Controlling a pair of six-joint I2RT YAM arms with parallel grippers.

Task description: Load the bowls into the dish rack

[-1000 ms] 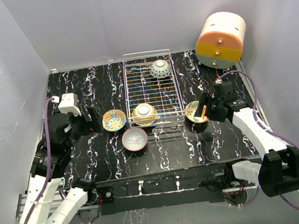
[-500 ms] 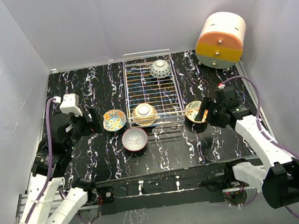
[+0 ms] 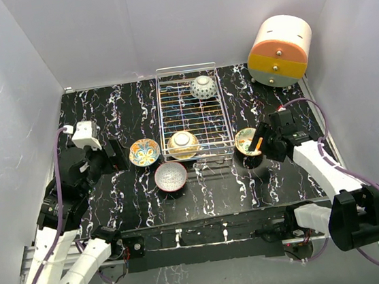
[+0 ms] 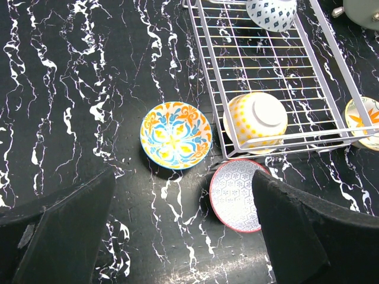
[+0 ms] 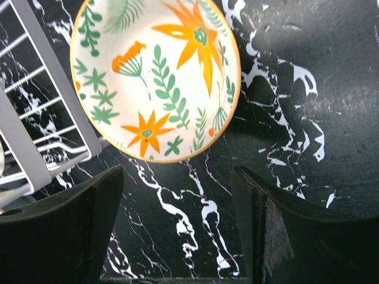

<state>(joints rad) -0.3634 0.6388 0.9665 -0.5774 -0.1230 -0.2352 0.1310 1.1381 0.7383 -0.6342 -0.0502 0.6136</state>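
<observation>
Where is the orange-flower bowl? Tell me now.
In the top view, the orange-flower bowl sits on the table just outside the dish rack at its near right corner, with the open right gripper beside it.

The middle of the dish rack (image 3: 192,114) lay bare between the blue-diamond bowl (image 3: 203,87) at its far end and the yellow-dotted bowl (image 3: 183,143) against its near rail. The orange-floral bowl (image 5: 155,77) sat just beside the rack's near right corner, so wire blocked that side. Its other side faced open marble table (image 5: 278,118). The right gripper (image 5: 177,231) hung just short of it, fingers spread over bare table. The yellow-teal bowl (image 4: 176,134) and red-rimmed bowl (image 4: 237,194) crowded the rack's near left corner with a narrow gap between them. The drawer cabinet (image 3: 280,49) filled the far right corner.
</observation>
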